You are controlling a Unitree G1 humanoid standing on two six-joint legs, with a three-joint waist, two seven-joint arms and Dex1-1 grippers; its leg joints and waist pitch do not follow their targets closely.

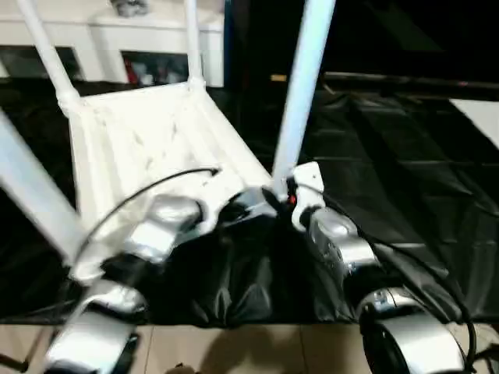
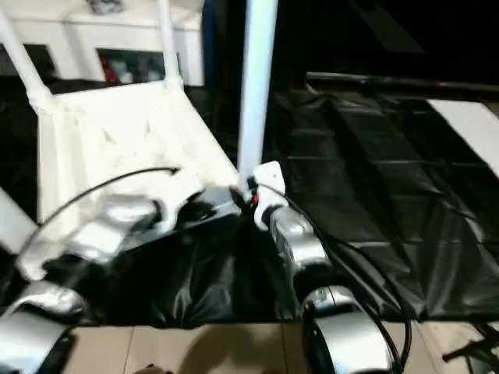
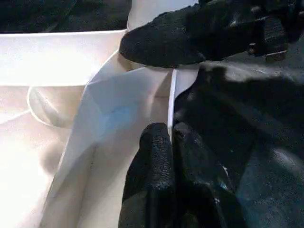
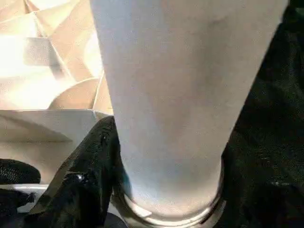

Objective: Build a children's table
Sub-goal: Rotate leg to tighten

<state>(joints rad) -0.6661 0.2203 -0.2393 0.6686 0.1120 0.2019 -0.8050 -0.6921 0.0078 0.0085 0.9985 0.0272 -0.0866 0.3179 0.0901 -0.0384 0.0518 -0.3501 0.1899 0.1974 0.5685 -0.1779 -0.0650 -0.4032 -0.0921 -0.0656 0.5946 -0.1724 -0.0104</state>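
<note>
Now my right claw [image 4: 156, 190] grips the leg [image 1: 300, 93] standing in the upturned tabletop's [image 1: 148, 140] near corner socket, while my left claw [image 3: 171, 156], pinched together on the rim there, steadies it.

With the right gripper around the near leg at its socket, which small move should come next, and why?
Probably press the leg straight down into its corner socket. The right gripper wraps its base, the socket rim shows just beneath, and the left gripper pinches the tabletop's edge wall, steadying it.
</note>
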